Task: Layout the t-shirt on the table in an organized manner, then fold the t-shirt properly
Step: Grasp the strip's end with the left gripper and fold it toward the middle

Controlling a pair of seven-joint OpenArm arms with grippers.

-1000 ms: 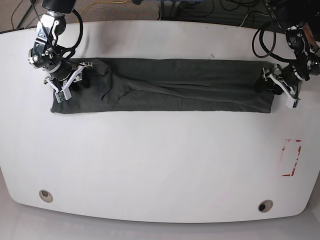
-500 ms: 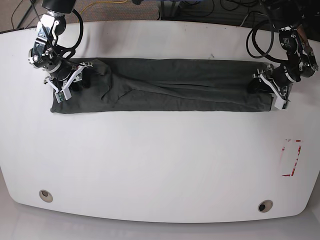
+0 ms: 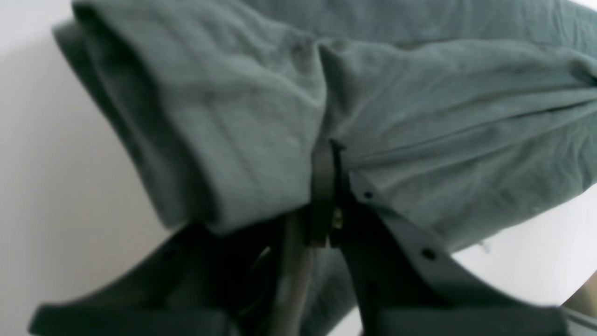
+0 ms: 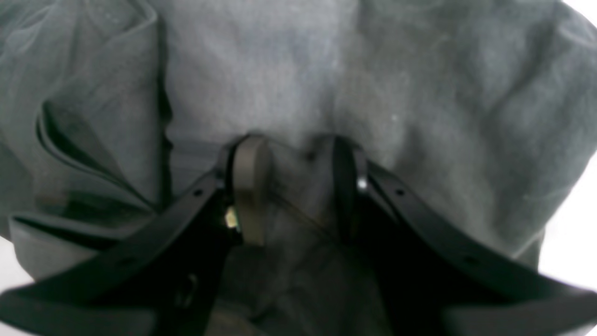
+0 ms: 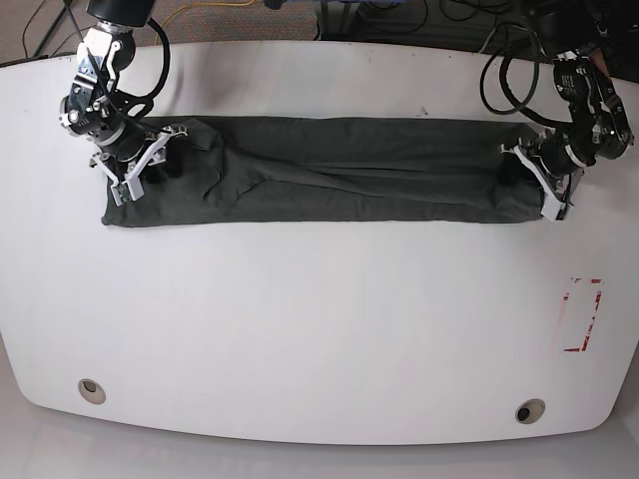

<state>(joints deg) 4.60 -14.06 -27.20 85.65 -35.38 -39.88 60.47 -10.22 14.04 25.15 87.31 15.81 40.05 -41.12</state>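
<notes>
Since the earlier frames the left gripper point(image 5: 526, 178) has moved slightly inward and closed on its end of the t-shirt point(image 5: 329, 170), and the band of cloth looks about as long as before on that side. Right gripper point(image 5: 143, 165) hasn't really budged.

Left claw is pinched right down on a bunched ridge of cloth; the wrist view shows the fingertips point(image 3: 322, 186) basically closed with fabric rolling over both sides. Right claw's jaws are only partly closed, a fold of cloth sitting between the pads point(image 4: 249, 186), so it's got a looser hold, pressing down more than clamping.

Shirt itself is a long narrow strip across the far half of the table, each end under an arm, well away from the red-and-white marking point(image 5: 582, 314).

My read: lengthwise fold is done and this is the start of folding end over end. Next move needs the left end lifted and carried toward the right without the layers slipping apart.
</notes>
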